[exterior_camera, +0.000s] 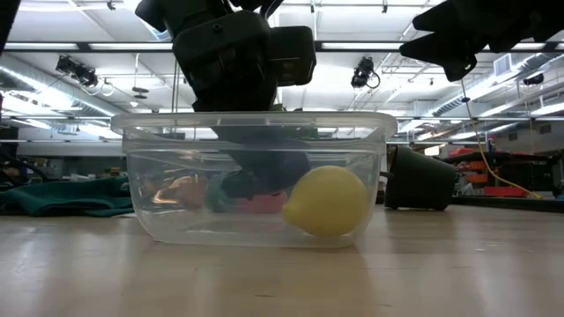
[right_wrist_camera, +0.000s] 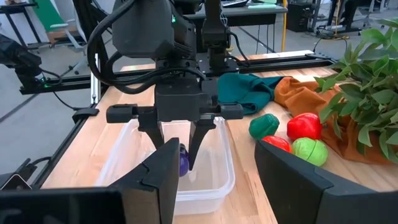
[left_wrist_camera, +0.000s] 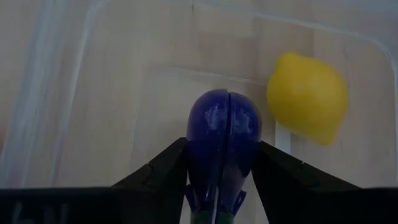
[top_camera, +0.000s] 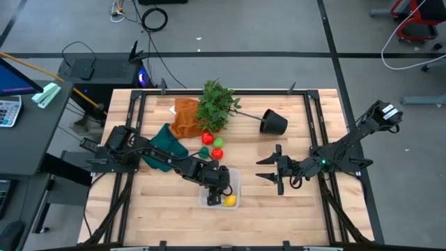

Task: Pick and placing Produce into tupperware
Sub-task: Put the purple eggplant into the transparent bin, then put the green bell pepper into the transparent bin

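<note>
Tupperware [left_wrist_camera: 74, 93]: purple produce [left_wrist_camera: 224, 134] between pincer [left_wrist_camera: 225, 171]

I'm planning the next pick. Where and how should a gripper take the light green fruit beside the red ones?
Probably come straight down on the light green fruit and pinch its rounded sides across the free direction: a red piece crowds one side and the orange cloth lies behind.

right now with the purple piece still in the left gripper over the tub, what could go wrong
1. The left gripper holds the purple piece close beside the lemon in the tupperware; dropped there, it may knock or roll against the lemon.
2. The clear tub is light-looking and the fingers reach inside it, so pulling out could drag or tip it.
3. The right gripper waits just beside the tub; both arms moving could clash.
</note>
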